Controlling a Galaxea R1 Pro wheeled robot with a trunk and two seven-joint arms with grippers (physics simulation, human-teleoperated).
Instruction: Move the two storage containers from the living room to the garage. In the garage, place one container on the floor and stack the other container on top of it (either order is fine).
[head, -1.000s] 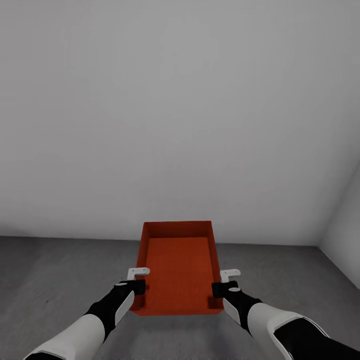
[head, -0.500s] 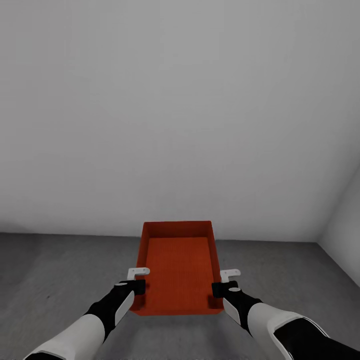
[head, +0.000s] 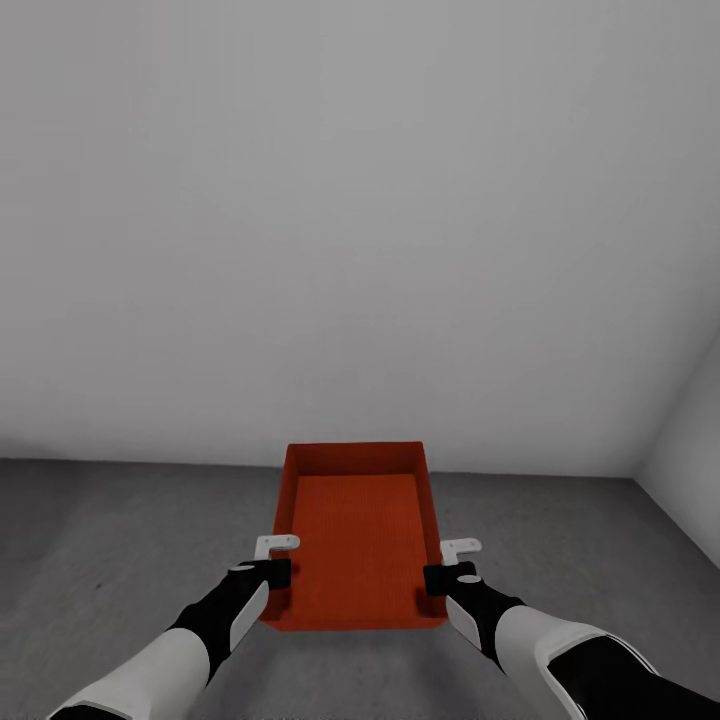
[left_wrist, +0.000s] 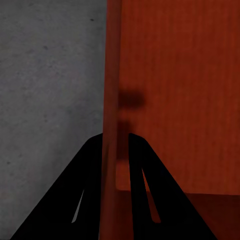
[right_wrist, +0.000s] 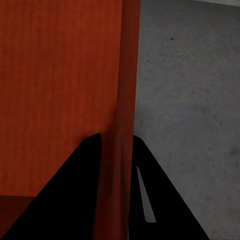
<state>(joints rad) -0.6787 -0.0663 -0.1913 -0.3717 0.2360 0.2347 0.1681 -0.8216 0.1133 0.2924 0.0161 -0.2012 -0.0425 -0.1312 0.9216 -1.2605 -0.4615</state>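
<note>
A red-orange open-topped storage container (head: 357, 535) hangs in front of me above the dark grey concrete floor (head: 120, 540) of the garage. My left gripper (head: 278, 575) is shut on its left wall near the near corner, and my right gripper (head: 436, 580) is shut on its right wall. The left wrist view has the container's wall (left_wrist: 111, 125) pinched between the black fingers (left_wrist: 85, 190), with the ribbed inside bottom beside it. The right wrist view has the opposite wall (right_wrist: 127, 100) held between the black fingers (right_wrist: 82, 190). The container is empty.
A plain white-grey wall (head: 360, 220) stands close ahead and meets the floor just beyond the container. A second wall (head: 690, 450) forms a corner at the right. Bare concrete lies to the left and right of the container.
The view has shifted slightly, with the wall's base line a little higher at the left. Both grippers and the container keep their places relative to me.
</note>
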